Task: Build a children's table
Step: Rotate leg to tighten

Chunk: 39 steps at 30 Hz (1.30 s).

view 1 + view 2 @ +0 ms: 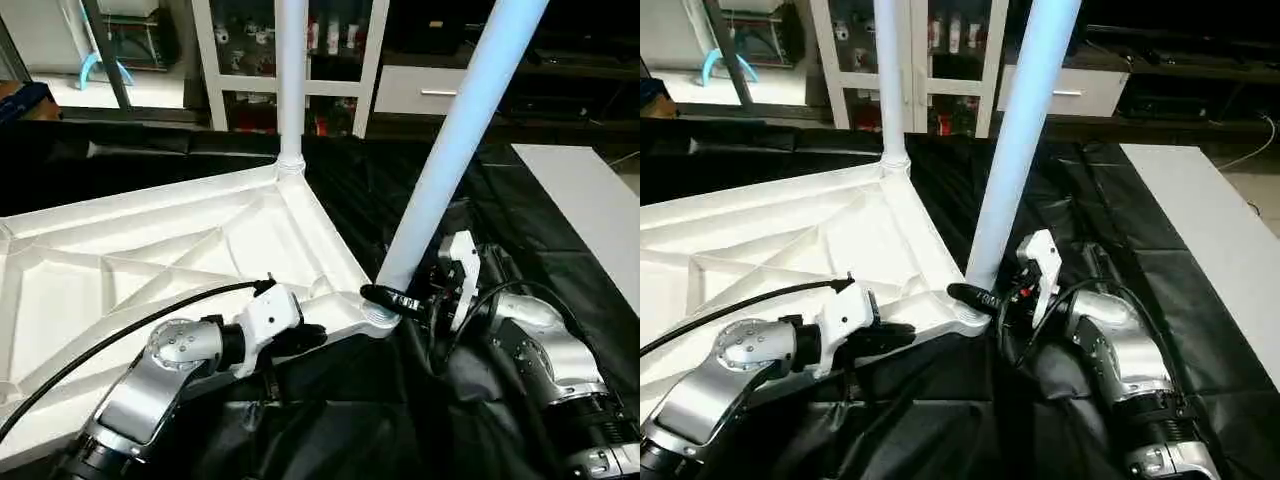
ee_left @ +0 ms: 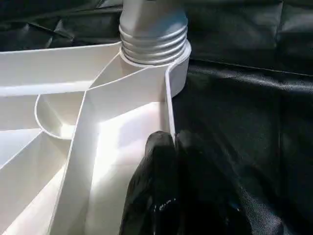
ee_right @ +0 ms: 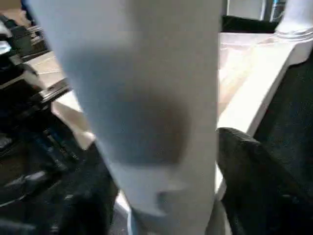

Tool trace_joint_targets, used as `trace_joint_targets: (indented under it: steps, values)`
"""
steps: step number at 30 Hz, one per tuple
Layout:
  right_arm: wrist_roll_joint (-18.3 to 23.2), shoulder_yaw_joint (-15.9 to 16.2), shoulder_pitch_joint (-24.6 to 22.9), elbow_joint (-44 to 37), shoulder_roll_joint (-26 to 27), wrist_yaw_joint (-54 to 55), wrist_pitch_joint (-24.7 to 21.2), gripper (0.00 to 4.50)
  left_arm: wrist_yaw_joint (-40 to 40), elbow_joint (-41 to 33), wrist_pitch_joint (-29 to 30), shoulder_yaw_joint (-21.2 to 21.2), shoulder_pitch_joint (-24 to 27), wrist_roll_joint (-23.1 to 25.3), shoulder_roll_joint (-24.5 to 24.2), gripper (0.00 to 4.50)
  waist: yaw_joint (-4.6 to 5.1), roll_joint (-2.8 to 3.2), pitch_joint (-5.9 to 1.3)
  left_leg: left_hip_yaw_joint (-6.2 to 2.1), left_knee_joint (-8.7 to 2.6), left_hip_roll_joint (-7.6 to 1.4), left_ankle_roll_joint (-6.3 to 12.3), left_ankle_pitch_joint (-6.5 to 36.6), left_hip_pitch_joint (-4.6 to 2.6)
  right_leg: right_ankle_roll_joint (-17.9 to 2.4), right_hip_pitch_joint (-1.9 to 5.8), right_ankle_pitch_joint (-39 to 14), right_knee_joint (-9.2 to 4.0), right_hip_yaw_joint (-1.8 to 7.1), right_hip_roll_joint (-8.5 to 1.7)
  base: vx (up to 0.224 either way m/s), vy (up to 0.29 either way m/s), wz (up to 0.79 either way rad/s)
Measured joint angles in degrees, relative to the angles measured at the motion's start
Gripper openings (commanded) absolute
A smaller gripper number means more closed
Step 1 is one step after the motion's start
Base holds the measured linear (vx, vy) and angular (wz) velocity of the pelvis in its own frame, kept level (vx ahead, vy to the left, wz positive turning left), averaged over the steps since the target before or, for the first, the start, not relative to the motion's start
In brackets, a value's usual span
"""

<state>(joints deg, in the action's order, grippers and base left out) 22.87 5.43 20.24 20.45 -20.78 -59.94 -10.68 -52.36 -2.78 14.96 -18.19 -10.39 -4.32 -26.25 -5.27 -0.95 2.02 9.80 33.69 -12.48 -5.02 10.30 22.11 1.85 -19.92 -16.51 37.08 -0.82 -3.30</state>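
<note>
Silver forearms fill the lower frame of the head views. Left gripper [image 1: 305, 337], lower centre, has its black fingers pressed together and rests against the rim of the white plastic square table top [image 1: 150, 260], which lies upside down with its X-ribbed underside up on the black sheet [image 1: 350, 420]; judged purpose: steadying the top against twist. Right gripper [image 1: 985, 298], at centre, has its fingers spread either side of the base of the near white tapered tube leg [image 1: 455, 140], right at the corner socket [image 1: 378, 312]; the right wrist view shows the leg between the dark fingers, but whether they actually clamp it cannot be told. That leg leans toward the upper right, and the left wrist view shows grey thread rings still exposed above the socket, so it is probably not fully seated. A second white tube leg [image 1: 291, 80] stands upright in the far corner, upper centre. Behind it stands a white glass-door cabinet [image 1: 370, 60]; a white flat board [image 1: 590, 200] lies at right. No legible writing or brand marks anywhere.
</note>
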Motion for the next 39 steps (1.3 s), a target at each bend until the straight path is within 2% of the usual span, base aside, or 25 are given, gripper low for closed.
trace_joint_targets:
  steps: [4,6,11,13,15,18,20,23,25,26,27,29,30,32,33,35,37,39]
  values:
    - [-0.2,0.2,0.0,-0.1,0.1,0.0,0.2,2.5,0.0,0.0,0.0,0.0,0.0,0.0,-0.1,0.0,0.09,-0.04,-0.02,0.0,0.05,0.0,0.01,0.0,0.0,0.0,0.02,0.0,0.0,0.02,0.0,0.0,0.0,0.0]
    - [-0.4,0.2,0.0,0.0,0.3,0.1,0.3,2.19,0.0,0.0,0.0,0.0,0.0,0.0,-0.1,0.0,0.13,-0.09,-0.05,0.0,0.06,0.0,0.01,0.0,-0.01,0.0,0.02,0.0,0.0,0.02,0.0,0.0,0.0,0.0]
    - [-2.9,0.3,0.3,0.8,2.9,4.7,1.7,2.09,0.5,0.8,0.0,0.1,-0.3,0.4,-0.2,0.0,0.37,-0.23,-0.14,-0.01,0.07,-0.03,-0.03,0.0,-0.1,0.0,0.04,0.0,0.06,0.04,0.02,0.0,0.0,0.0]
    - [-3.8,0.2,1.3,2.0,5.4,10.1,1.7,2.07,2.1,1.6,0.8,0.3,-1.3,1.4,0.3,0.0,0.92,-0.44,-0.27,-0.02,0.08,-0.04,-0.09,-0.1,-0.17,0.0,0.05,0.1,0.07,0.08,0.04,0.0,0.0,0.0]
    - [-5.7,-0.7,3.7,4.7,10.5,21.5,1.8,2.06,6.3,3.4,3.6,0.3,-3.8,3.8,3.2,0.0,1.83,-0.54,-0.34,-0.03,0.09,-0.06,-0.2,-0.1,-0.23,-0.1,0.06,0.3,0.07,0.07,0.04,0.0,0.0,0.0]
    - [-7.2,-2.3,6.3,7.8,15.1,34.0,2.3,2.04,11.2,6.0,6.4,0.3,-6.4,6.3,7.4,0.0,2.25,-0.63,-0.38,-0.02,0.11,-0.05,-0.25,-0.2,-0.23,-0.2,0.02,0.4,0.02,0.09,0.01,0.0,0.0,0.0]
    - [-7.4,-3.2,6.9,8.8,16.3,37.6,2.6,2.04,13.0,6.8,7.1,-0.1,-7.2,6.5,9.0,0.0,2.31,-0.8,-0.45,-0.03,0.1,-0.06,-0.25,-0.2,-0.21,-0.2,0.02,0.4,-0.03,0.09,0.02,0.0,0.0,0.0]
    - [-8.7,-6.1,10.4,14.3,19.4,46.1,5.5,2.04,17.4,10.3,8.7,-0.2,-10.3,7.1,14.5,0.0,2.18,-0.86,-0.48,-0.03,0.12,-0.05,-0.25,-0.2,-0.15,-0.1,-0.02,0.4,-0.04,0.09,0.02,0.0,0.0,0.0]
    - [-10.0,-7.9,14.6,19.5,20.7,52.2,6.9,2.04,19.4,11.8,8.8,-2.3,-12.5,7.1,19.6,0.0,1.7,-0.82,-0.46,-0.01,0.14,-0.02,-0.26,-0.2,-0.04,0.0,-0.04,0.5,-0.08,0.07,-0.05,0.0,0.0,0.0]
    - [-10.0,-8.0,15.2,20.7,21.2,52.8,7.7,2.04,19.5,12.0,8.4,-3.5,-12.8,7.2,20.6,0.0,1.75,-0.84,-0.47,0.0,0.12,-0.03,-0.23,-0.2,-0.06,0.0,-0.04,0.5,-0.09,0.08,-0.04,0.0,0.0,0.0]
    - [-10.0,-7.9,15.6,21.4,22.0,52.1,8.6,2.04,19.5,12.1,7.7,-4.8,-12.9,7.4,20.9,0.0,2.2,-0.86,-0.47,0.01,0.04,-0.07,-0.23,-0.2,-0.07,0.0,-0.1,0.5,-0.09,0.07,0.02,0.0,0.0,0.0]
    - [-10.0,-7.4,15.5,21.4,22.1,49.5,9.4,2.04,19.4,12.2,7.1,-5.2,-12.9,7.6,19.7,0.0,2.88,-0.9,-0.45,-0.05,-0.06,-0.18,-0.27,-0.2,-0.05,0.1,-0.16,0.6,-0.07,0.02,0.17,0.0,0.0,0.0]
    - [-10.0,-6.7,14.8,20.8,21.0,46.5,9.8,2.39,18.7,12.1,6.5,-5.1,-12.5,7.8,17.8,0.0,2.97,-0.91,-0.44,-0.09,-0.12,-0.23,-0.28,-0.2,-0.05,0.3,-0.17,0.6,-0.07,-0.03,0.24,0.0,0.0,0.0]
    - [-9.7,-5.6,12.6,18.3,19.5,41.8,10.2,2.39,17.2,11.6,5.4,-4.2,-10.9,8.0,14.6,0.0,3.02,-0.87,-0.42,-0.08,-0.17,-0.27,-0.26,-0.2,-0.02,0.2,-0.2,0.6,-0.12,-0.02,0.34,0.0,0.0,0.0]
    - [-9.5,-5.5,12.2,17.6,18.7,40.3,10.1,2.76,16.0,11.2,4.8,-3.7,-10.0,7.6,13.1,0.0,2.87,-0.81,-0.37,-0.08,-0.17,-0.29,-0.24,-0.2,0.06,0.2,-0.25,0.6,-0.13,-0.03,0.34,0.0,0.0,0.0]
    - [-9.0,-4.6,9.8,14.2,16.8,36.0,9.6,2.81,13.4,9.8,2.6,-3.7,-7.8,7.3,10.8,0.0,2.39,-0.81,-0.3,-0.08,-0.14,-0.31,-0.15,-0.1,0.15,0.2,-0.3,0.6,-0.17,-0.03,0.33,0.0,0.0,0.0]
    - [-6.5,-4.3,6.6,9.3,13.5,29.1,7.7,3.14,9.3,8.0,0.8,-3.0,-4.9,5.9,6.8,0.0,2.01,-0.68,-0.05,-0.05,-0.1,-0.32,-0.12,-0.1,0.21,0.2,-0.36,0.6,-0.17,-0.01,0.3,0.0,0.0,0.0]
    - [-4.4,-4.3,4.6,5.9,9.2,23.0,6.4,3.23,6.5,7.2,-0.2,-2.0,-2.9,5.0,3.9,0.0,1.81,-0.47,0.18,0.0,-0.08,-0.29,-0.13,-0.1,0.2,0.3,-0.37,0.6,-0.14,0.01,0.23,0.0,0.0,0.0]
